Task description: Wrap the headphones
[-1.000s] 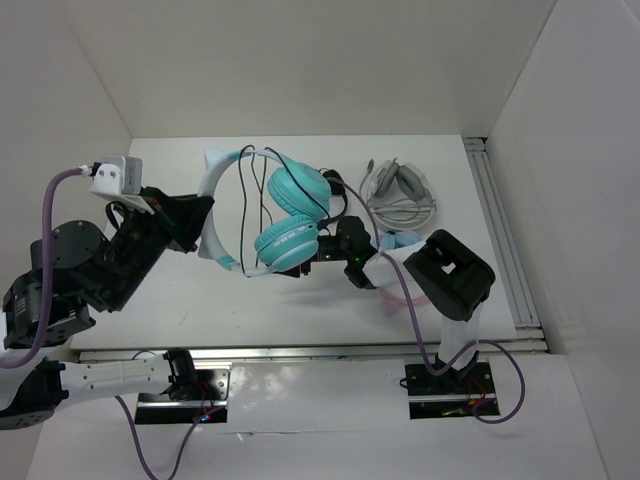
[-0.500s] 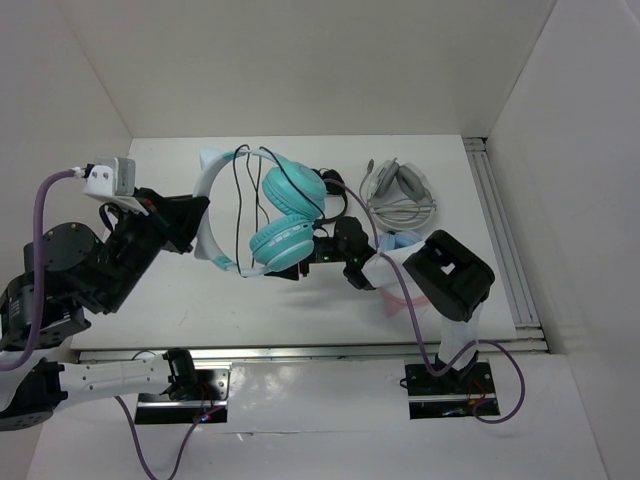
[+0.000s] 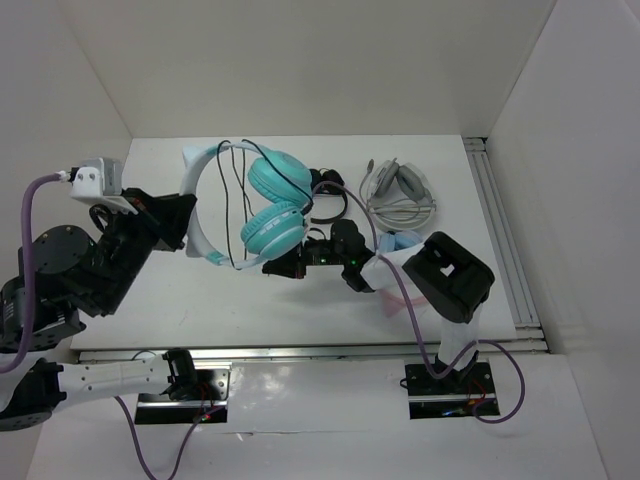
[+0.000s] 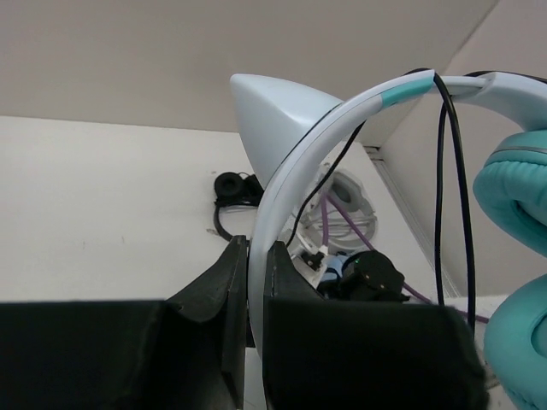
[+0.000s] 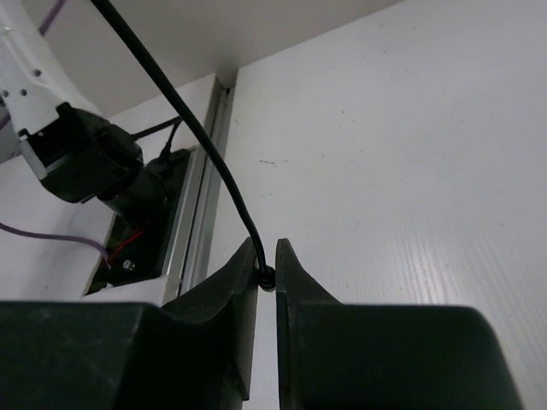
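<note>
Headphones [image 3: 278,180] have swung left and a little farther from me since a second ago.
My left end effector [image 4: 255,256] pinches the headband [image 4: 295,162], holding the pair above the left-middle of the worktop [image 3: 420,160]. My right end effector [image 5: 266,256] is pressed together on the thin cable [image 5: 184,111]. I judge the set light and the band stiff enough to carry; the cable looks limp and slippery, so pinch it firmly.
</note>
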